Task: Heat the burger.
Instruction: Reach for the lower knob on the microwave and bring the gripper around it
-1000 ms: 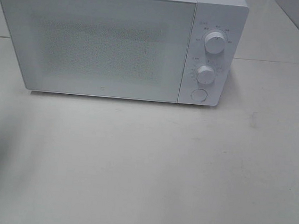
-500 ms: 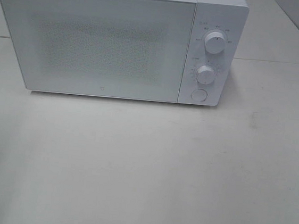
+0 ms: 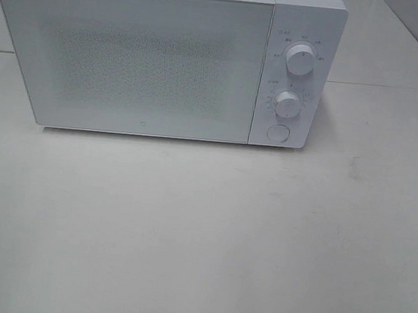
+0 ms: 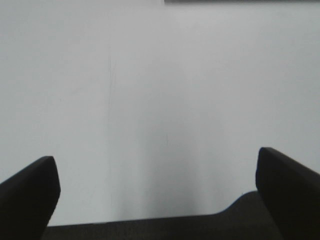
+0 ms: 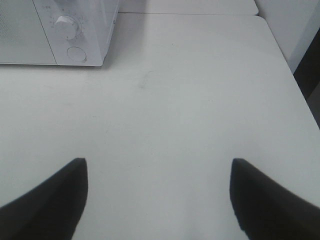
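Since microwave (image 3: 152,61) door sits shut, burger unseen in any view; possibly inside. Both empty: left claw (image 4: 155,162) wide apart, right claw (image 5: 158,164) apart, above table (image 3: 200,238). Step likely heating setup: next, turn timer knob (image 3: 287,103).

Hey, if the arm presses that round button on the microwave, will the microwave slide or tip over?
The microwave is a wide, low box sitting flat on the table, so tipping seems unlikely. It may slide back slightly, since the table looks smooth. The round button sits low near the base, which favours sliding over tipping.
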`<state>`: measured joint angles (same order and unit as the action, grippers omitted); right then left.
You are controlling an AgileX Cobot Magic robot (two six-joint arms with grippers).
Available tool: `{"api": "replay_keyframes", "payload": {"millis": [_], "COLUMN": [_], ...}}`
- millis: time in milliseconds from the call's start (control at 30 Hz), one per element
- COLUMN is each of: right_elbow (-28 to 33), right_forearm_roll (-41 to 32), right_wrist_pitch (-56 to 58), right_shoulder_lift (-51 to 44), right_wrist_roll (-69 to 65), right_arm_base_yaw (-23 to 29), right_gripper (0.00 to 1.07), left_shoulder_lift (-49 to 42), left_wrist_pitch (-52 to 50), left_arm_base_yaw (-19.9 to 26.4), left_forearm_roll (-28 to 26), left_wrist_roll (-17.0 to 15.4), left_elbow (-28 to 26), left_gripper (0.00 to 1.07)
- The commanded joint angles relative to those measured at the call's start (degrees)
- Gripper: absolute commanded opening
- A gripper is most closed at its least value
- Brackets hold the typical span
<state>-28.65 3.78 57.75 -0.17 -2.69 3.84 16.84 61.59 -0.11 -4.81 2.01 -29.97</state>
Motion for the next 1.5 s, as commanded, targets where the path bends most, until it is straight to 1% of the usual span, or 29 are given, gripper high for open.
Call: {"api": "replay_keyframes", "payload": {"millis": [33,67,100,133,167,200,233,300,333,1500], "right_elbow": [0.11,0.11,0.11,0.11,0.11,0.11,0.11,0.11,0.11,0.11], "right_forearm_roll": [-0.11,-0.11,-0.11,-0.11,-0.11,-0.11,-0.11,-0.11,-0.11,-0.17], "right_wrist_pitch": [-0.63,-0.63,-0.63,-0.63,-0.63,-0.63,-0.63,-0.63,-0.63,-0.63], "right_shoulder_lift": [-1.72,-1.72,-1.72,-1.72,-1.72,-1.72,-1.72,-1.72,-1.72,-1.55], "right_wrist_roll": [0.63,0.63,0.63,0.63,0.63,0.63,0.63,0.63,0.63,0.57], "right_arm_base_yaw": [-0.52,-0.52,-0.52,-0.52,-0.52,-0.52,-0.52,-0.52,-0.52,-0.52], "right_gripper": [0.76,0.76,0.76,0.76,0.76,0.76,0.76,0.76,0.76,0.76], "left_shoulder_lift": [-4.41,-7.85,-7.85,-11.34,-12.95,-12.95,-15.47,-16.44,-18.56,-18.51], "left_wrist_pitch": [-0.4,-0.4,-0.4,-0.4,-0.4,-0.4,-0.4,-0.4,-0.4,-0.4], "left_arm_base_yaw": [0.23,0.23,0.23,0.23,0.23,0.23,0.23,0.23,0.23,0.23], "left_forearm_roll": [0.23,0.52,0.52,0.63,0.63,0.63,0.63,0.63,0.63,0.86], "left_wrist_roll": [0.0,0.0,0.0,0.0,0.0,0.0,0.0,0.0,0.0,0.0], "left_elbow": [0.34,0.34,0.34,0.34,0.34,0.34,0.34,0.34,0.34,0.34], "left_gripper": [1.0,1.0,1.0,1.0,1.0,1.0,1.0,1.0,1.0,1.0]}}
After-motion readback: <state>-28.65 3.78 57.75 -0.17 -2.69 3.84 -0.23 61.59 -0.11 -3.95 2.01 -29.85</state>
